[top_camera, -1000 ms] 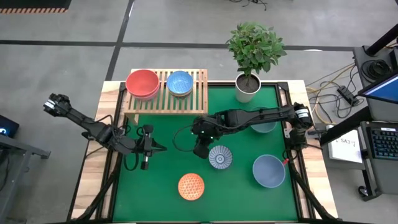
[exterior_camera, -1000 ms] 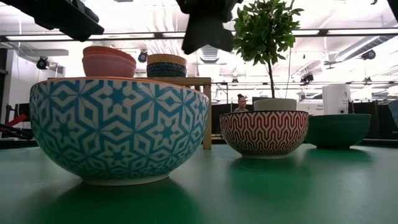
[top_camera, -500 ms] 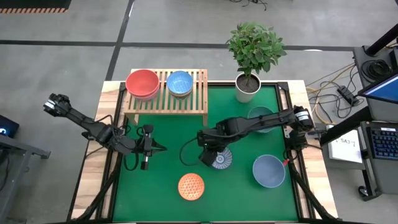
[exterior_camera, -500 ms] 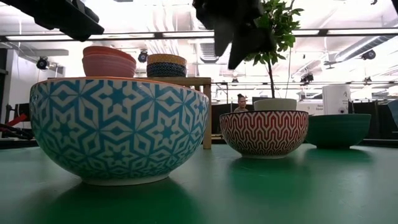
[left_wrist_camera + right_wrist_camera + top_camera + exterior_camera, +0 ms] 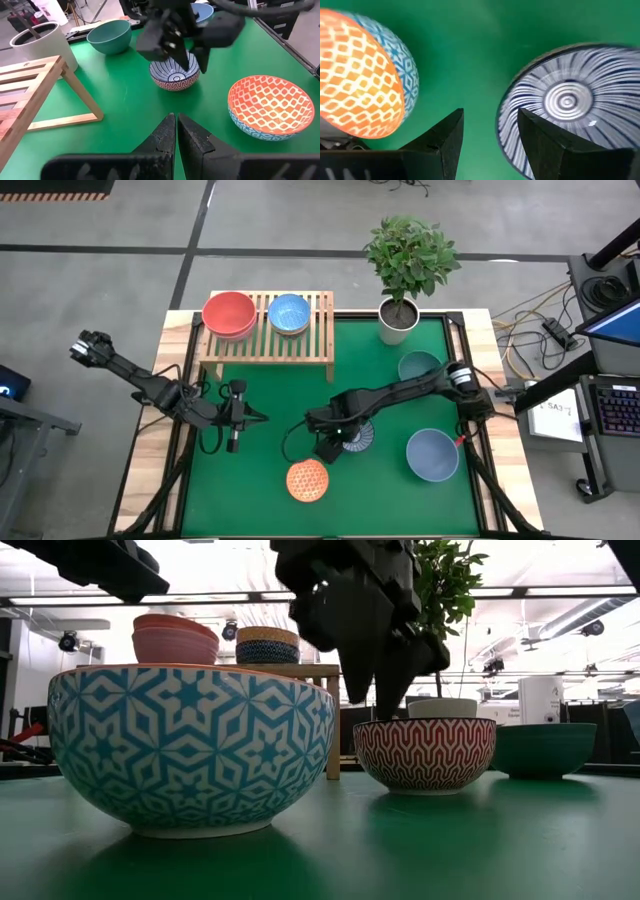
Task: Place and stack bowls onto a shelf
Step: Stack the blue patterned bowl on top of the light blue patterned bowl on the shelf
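The light-wood shelf (image 5: 318,330) stands at the far left of the green table. It carries a red bowl stacked on a pink one (image 5: 229,314) and a blue bowl (image 5: 289,313). A blue-white patterned bowl (image 5: 362,438) with a red-patterned outside (image 5: 425,752) rests on its base mid-table. My right gripper (image 5: 490,112) hangs open, pointing down over this bowl's left rim, one finger over the inside and one outside. An orange patterned bowl (image 5: 307,479) sits nearer the front. My left gripper (image 5: 176,120) waits shut at the left, above the table. My right gripper stands astride the blue-white bowl's left rim (image 5: 504,117) from above, fingers pointing down. One finger (image 5: 540,137) is over the inside and the other finger (image 5: 445,135) outside. Whether either finger touches the rim, I cannot tell. The bowl sits on the table.
A slate-blue bowl (image 5: 432,455) sits at the near right and a dark teal bowl (image 5: 420,366) behind it. A white pot with a plant (image 5: 398,320) stands at the far edge, right of the shelf. Bare green table lies between the shelf and the bowls.
My right gripper has moved from near the shelf toward the table's near edge and down, to the blue-white bowl's left rim, and has opened. The bowls have stayed in place.
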Robot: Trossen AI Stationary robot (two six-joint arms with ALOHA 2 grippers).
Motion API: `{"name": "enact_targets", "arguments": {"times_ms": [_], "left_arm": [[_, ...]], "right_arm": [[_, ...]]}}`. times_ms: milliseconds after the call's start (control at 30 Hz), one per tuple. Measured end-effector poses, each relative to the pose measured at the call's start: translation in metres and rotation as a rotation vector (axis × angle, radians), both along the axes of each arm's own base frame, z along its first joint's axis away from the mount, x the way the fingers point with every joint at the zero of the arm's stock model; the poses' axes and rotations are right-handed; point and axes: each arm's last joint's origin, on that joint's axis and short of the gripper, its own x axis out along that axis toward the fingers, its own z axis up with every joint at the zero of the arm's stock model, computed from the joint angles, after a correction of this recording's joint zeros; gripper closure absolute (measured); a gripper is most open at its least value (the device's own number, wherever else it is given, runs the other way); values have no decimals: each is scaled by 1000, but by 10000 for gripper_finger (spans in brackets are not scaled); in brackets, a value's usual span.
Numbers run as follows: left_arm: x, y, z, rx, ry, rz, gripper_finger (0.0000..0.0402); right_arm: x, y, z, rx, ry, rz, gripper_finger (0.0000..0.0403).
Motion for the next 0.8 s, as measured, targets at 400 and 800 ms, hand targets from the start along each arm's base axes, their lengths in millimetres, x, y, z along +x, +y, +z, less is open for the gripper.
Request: {"name": "enact_targets", "arguments": {"times_ms": [400, 800], "left_arm": [[0, 0, 0, 5, 0, 1, 402], [0, 0, 1, 5, -6, 1, 402]], "right_arm": [[8, 5, -31, -80, 33, 68, 317], [-6, 1, 37, -93, -233, 253, 388]]}}
